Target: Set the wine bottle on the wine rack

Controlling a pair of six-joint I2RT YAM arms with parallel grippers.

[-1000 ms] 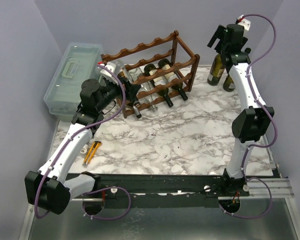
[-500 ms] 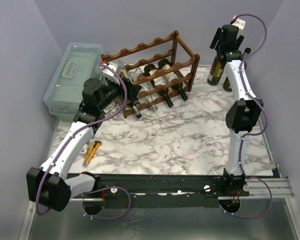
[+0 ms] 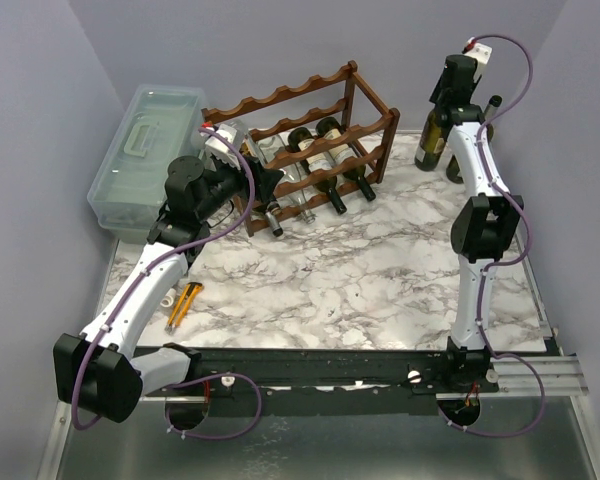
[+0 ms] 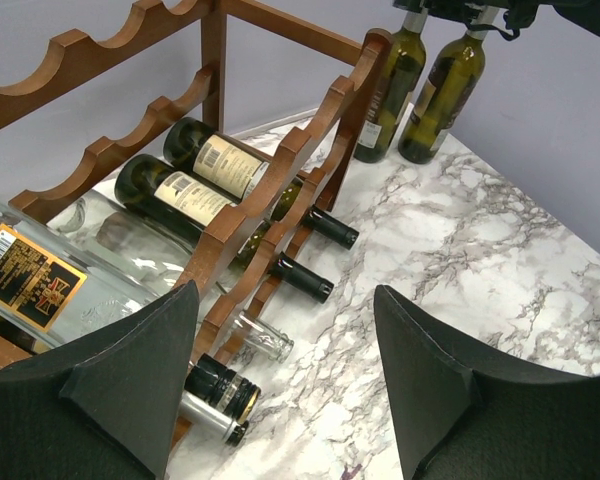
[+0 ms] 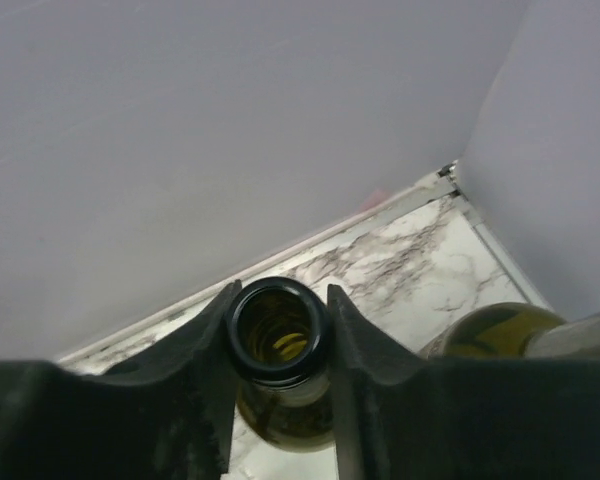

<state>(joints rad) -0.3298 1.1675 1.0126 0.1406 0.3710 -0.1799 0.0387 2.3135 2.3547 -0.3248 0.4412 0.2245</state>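
**Right gripper pinching an upright wine bottle at the far right corner**

A white marble-patterned table (image 3: 380, 270) fills the scene; at its far left sits a pale green translucent plastic box (image 3: 145, 150); just beside that box stands the wine rack (image 3: 280, 97), dark reddish-brown wood with wavy rails, set at an angle; several bottles lie in its lower tiers, among them two dark bottles (image 4: 205, 160) and a clear bottle (image 4: 40, 280).

The right arm reaches to the far right corner; there the wine bottle (image 3: 432, 140) stands upright on the table, well apart from the rack; the right gripper (image 5: 278, 297) pinches its open neck, one finger pressed against each side; a second green bottle (image 5: 500, 325) stands just beside it.

The left gripper (image 4: 280, 300) hovers at the rack's near left end, fingers spread, nothing between them.

A small orange tool (image 3: 183, 303) lies near the left arm.
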